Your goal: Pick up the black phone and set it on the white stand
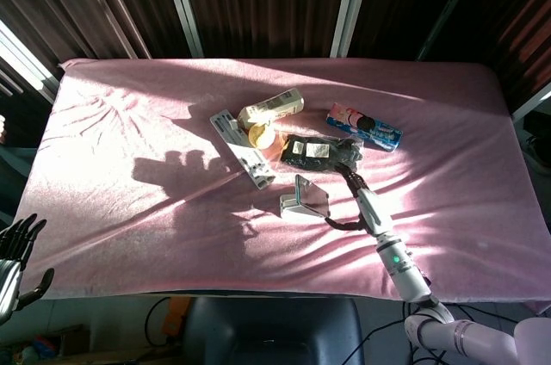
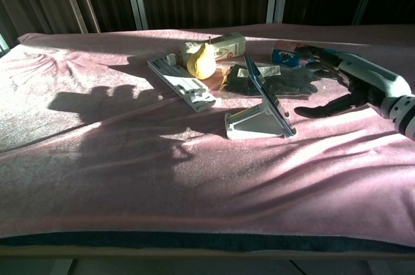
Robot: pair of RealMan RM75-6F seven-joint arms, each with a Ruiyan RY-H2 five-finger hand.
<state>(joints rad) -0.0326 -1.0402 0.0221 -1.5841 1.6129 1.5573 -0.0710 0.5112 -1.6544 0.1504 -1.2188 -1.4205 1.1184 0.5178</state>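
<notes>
Chest view: black phone (image 2: 260, 84) leans tilted on the white stand (image 2: 256, 122), long axis running from 11 o'clock down to 5; right hand (image 2: 353, 83) at 3 o'clock of it, apart, fingers spread, holding nothing; left hand (image 1: 15, 253) hangs off the table's 8 o'clock corner, fingers apart, empty; right hand far nearer; placement looks complete.

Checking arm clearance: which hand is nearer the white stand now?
Right. The right hand hangs open just beside the white stand, apart from it. The left hand is off the table's near left corner, far away.
</notes>
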